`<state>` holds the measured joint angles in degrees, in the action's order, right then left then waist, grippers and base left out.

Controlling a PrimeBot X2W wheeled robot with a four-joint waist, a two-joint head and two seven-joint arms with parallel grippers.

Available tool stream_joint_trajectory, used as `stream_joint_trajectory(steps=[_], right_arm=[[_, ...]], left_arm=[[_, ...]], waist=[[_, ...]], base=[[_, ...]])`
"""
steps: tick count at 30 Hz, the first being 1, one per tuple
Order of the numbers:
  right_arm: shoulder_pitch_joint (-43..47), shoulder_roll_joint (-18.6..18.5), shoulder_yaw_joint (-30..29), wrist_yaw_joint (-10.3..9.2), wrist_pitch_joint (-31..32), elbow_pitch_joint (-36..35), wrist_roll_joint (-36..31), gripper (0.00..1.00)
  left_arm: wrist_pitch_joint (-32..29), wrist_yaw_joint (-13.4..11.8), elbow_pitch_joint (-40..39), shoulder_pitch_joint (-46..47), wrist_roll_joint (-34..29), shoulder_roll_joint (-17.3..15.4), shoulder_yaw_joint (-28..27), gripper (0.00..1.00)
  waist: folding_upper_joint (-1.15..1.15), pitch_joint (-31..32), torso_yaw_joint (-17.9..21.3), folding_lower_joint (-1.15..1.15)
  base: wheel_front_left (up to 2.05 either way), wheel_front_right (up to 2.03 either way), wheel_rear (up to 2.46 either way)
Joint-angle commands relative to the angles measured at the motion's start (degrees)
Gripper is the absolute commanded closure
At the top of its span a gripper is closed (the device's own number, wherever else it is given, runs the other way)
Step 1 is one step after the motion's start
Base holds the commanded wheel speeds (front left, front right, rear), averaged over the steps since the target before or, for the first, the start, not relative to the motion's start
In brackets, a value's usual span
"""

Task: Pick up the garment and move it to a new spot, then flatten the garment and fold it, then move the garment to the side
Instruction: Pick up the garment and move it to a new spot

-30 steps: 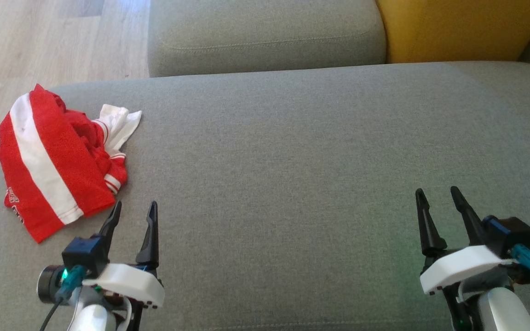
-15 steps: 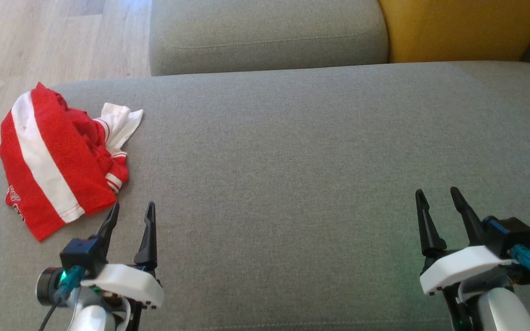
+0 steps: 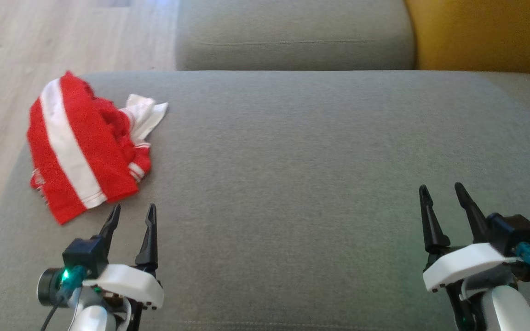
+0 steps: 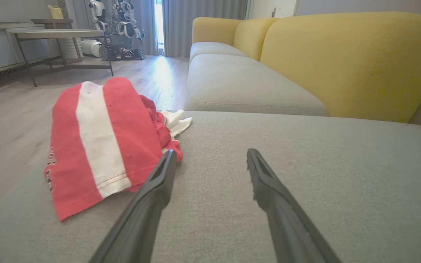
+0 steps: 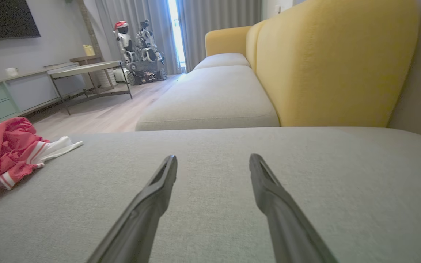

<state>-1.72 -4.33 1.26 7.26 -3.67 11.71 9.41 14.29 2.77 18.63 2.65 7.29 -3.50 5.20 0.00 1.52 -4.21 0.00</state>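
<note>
At the left edge of the sofa cushion (image 3: 292, 161), the crumpled red-and-white garment (image 3: 81, 147) half-hides an unreadable print. Left tool (image 3: 134, 208) and right tool (image 3: 440, 186) stand wide apart, empty.

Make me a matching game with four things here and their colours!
Things:
1. garment
2. backrest
3. seat
4. floor

Colours:
A. grey
B. red and white
C. pale wood
D. yellow

Right pairs: 1-B, 2-D, 3-A, 4-C.
</note>
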Motion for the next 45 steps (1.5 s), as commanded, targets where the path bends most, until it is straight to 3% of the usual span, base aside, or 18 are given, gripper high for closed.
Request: stream_joint_trajectory(steps=[1,14,22,45], right_arm=[[-1.8,0.0,1.3,0.23,0.0,-2.3,-0.6,0.00],[-1.5,0.6,3.7,0.23,2.0,-5.9,-1.0,0.00],[-1.7,0.9,5.7,0.23,2.5,-7.7,-1.6,0.00],[-1.7,1.3,6.2,0.23,4.0,-10.4,-2.7,0.00]], left_arm=[[0.7,-0.4,-1.6,3.4,-0.6,-0.7,-1.7,0.00],[0.7,-1.4,-2.3,4.3,-0.4,-2.1,-4.4,0.00],[0.7,-1.8,-2.6,3.4,0.2,-2.7,-6.4,0.00],[0.7,-1.8,-2.6,4.4,0.8,-1.5,-7.2,0.00]], waist=[[0.00,0.0,-1.6,0.00],[0.00,-0.5,-14.7,0.00],[0.00,-0.7,-20.1,0.00],[0.00,-2.7,-22.1,0.00]], base=[[0.00,0.00,0.00],[0.00,0.00,0.00],[0.00,0.00,0.00],[0.00,0.00,0.00]])
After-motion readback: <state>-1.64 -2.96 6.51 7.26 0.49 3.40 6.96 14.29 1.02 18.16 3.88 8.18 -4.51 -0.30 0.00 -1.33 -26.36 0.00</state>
